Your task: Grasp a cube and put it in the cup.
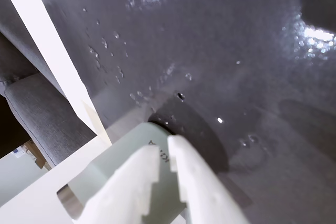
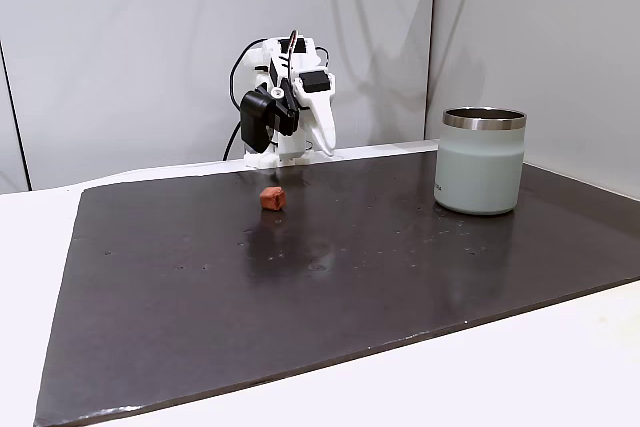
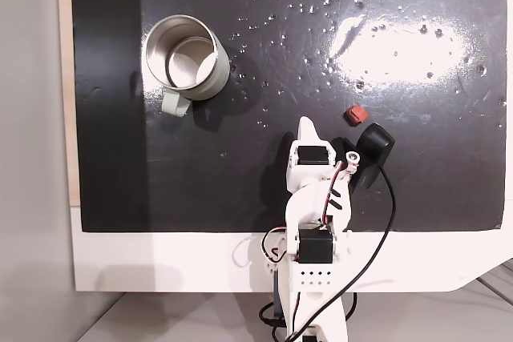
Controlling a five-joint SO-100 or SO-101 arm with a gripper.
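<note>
Gripper (image 1: pixel 168 148): in the wrist view we are seeing the two white fingers (image 1: pixel 137 174) standing almost together, a thin slit between them, nothing held. The arm (image 3: pixel 314 198) is sitting folded back at the near edge of the dark mat (image 2: pixel 330 297), gripper tip pointing down onto it.

Cube (image 3: pixel 353 113): reddish-brown, lying bare on the mat just beyond the gripper tip and a little to its right in the top-down fixed view; apart from it, not touching.

Step in hand, as we are judging it: the reach. We are advising the fingers be spread well wider than the cube first, then lowered astride it, square to two flat faces, closing low so it doesn't skid on the glossy mat.

Cup (image 3: pixel 183 57): mint-green, steel-rimmed, upright, well apart from the cube to its left in that view. Its inside is looking empty.
</note>
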